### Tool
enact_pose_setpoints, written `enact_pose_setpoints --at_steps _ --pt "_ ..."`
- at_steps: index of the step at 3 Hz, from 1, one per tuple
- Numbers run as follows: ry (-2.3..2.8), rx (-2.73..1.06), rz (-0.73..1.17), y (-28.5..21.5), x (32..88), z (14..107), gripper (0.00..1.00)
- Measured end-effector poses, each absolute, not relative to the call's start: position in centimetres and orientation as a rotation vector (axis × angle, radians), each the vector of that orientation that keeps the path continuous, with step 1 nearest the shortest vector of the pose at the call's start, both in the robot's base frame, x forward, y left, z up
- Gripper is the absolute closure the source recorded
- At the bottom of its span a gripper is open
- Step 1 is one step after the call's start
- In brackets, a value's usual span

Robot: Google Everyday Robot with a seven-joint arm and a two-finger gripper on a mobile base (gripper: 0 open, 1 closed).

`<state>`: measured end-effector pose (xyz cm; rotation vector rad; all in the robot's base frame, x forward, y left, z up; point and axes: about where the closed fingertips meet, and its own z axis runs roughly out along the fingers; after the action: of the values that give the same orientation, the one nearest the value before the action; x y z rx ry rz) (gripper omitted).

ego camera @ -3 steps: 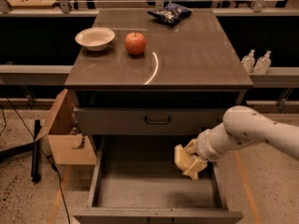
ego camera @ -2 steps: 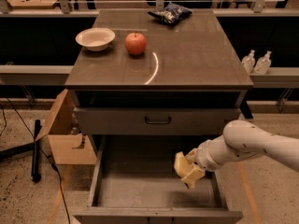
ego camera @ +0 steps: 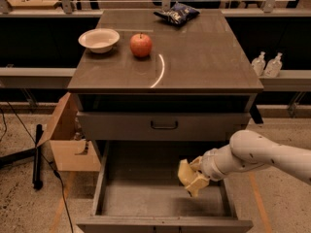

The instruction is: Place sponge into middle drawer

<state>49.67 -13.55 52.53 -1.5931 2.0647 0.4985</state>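
The middle drawer (ego camera: 141,198) is pulled out below the cabinet top, its flat grey floor bare. The pale yellow sponge (ego camera: 184,172) is held by my gripper (ego camera: 193,179), which reaches in from the right on a white arm. The gripper hangs over the right part of the drawer, a little above its floor. The cream fingers (ego camera: 199,183) are closed around the sponge, and the sponge does not touch the floor.
A closed drawer front with a dark bar handle (ego camera: 164,125) sits above the open drawer. On the cabinet top are a white bowl (ego camera: 99,39), a red apple (ego camera: 141,44) and a dark snack bag (ego camera: 177,13). A cardboard box (ego camera: 68,144) stands left of the cabinet.
My gripper has moved down and slightly left with the sponge, deeper over the open drawer. Nothing else has moved.
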Motion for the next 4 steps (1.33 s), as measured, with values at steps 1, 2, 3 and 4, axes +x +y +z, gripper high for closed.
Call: enact_pose_setpoints --at_steps 1,2,3,4 --pt "1.966 -1.581 0.534 -11.2 50.3 51.0 1.00" --pt "1.869 -1.607 0.571 -8.2 51.1 49.2 1.00" --pt "1.798 -1.652 0.575 -5.6 51.6 47.2 1.00" --pt "1.742 -1.718 0.554 -3.4 51.9 45.4 0.83"
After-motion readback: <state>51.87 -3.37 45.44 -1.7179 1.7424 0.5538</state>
